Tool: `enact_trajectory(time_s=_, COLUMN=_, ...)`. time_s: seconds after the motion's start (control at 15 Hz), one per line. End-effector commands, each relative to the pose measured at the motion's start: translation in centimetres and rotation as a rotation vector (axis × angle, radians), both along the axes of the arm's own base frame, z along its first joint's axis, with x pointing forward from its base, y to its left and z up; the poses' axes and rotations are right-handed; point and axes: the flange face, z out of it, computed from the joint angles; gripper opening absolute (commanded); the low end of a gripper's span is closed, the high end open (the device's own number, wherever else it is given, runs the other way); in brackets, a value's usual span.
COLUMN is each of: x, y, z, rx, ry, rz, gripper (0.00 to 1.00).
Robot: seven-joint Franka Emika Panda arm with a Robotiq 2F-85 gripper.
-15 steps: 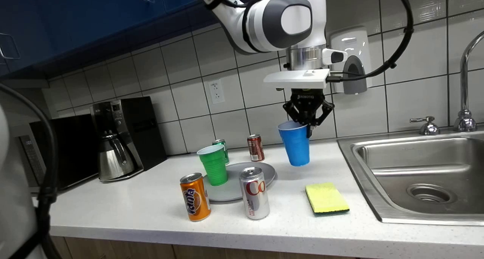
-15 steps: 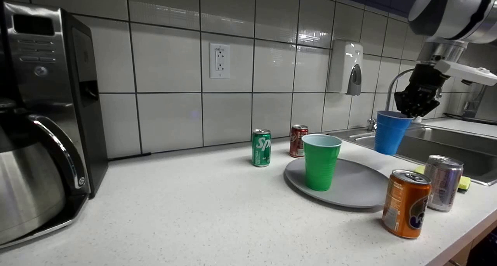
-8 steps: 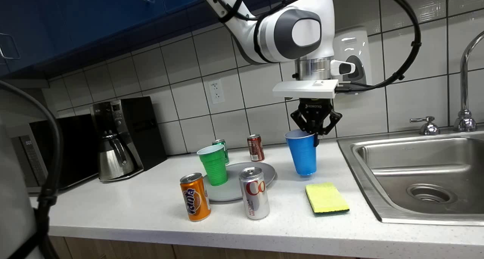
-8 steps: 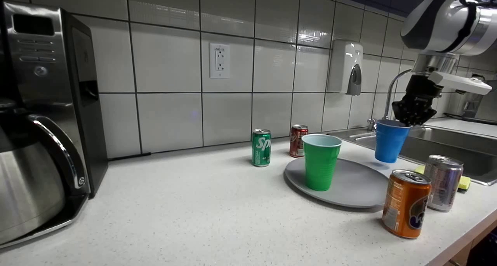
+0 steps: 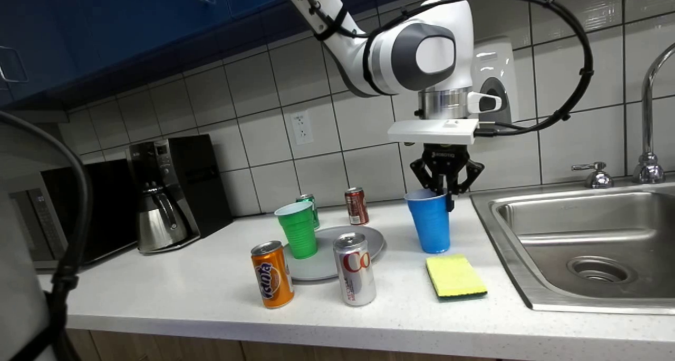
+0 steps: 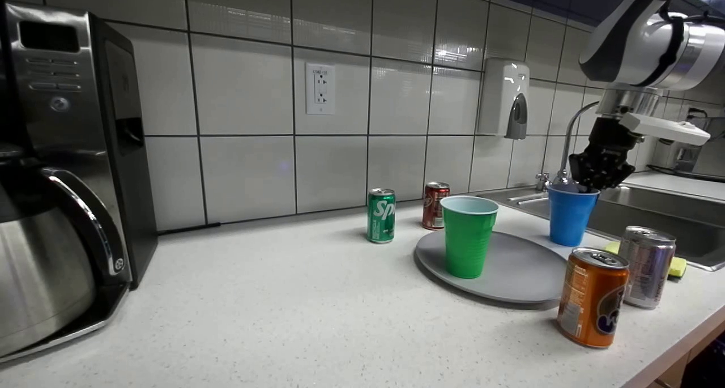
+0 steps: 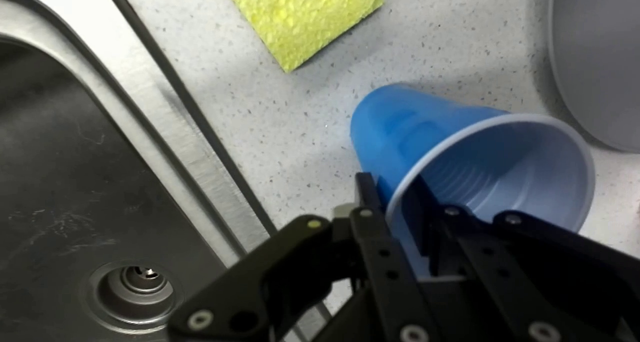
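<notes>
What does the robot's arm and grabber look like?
Its arm is smooth and white, with a dark grey patch and a silver band. A black cable makes a big loop beside it. The gripper is black, with jointed fingers and tiny white letters saying ROBOTIQ.

Tapered blue cup (image 5: 430,224), pale inside, ridged inner wall visible in the wrist view. Roughly upright, mouth up. Base at or just above the white counter (image 5: 398,287), can't tell which. Located between gray plate (image 5: 325,251) and steel sink (image 5: 506,245), near the yellow sponge (image 5: 456,275); rim partly hidden in both exterior views.
</notes>
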Motion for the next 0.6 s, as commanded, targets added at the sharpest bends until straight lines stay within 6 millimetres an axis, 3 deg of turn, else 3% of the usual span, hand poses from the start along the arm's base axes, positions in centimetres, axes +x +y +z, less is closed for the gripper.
enact_trajectory(time_s=0.0, x=0.4, y=-0.5, z=1.0, rx=0.015, ry=-0.007, rz=0.01, gripper=0.51)
enact_trajectory(time_s=0.4, x=-0.1, y=0.1, z=3.4, rx=0.003, ry=-0.057, rz=0.009, gripper=0.96)
enact_trajectory(time_s=0.53, x=-0.3, y=0.5, z=4.3, rx=-0.002, ry=-0.075, rz=0.01, gripper=1.0)
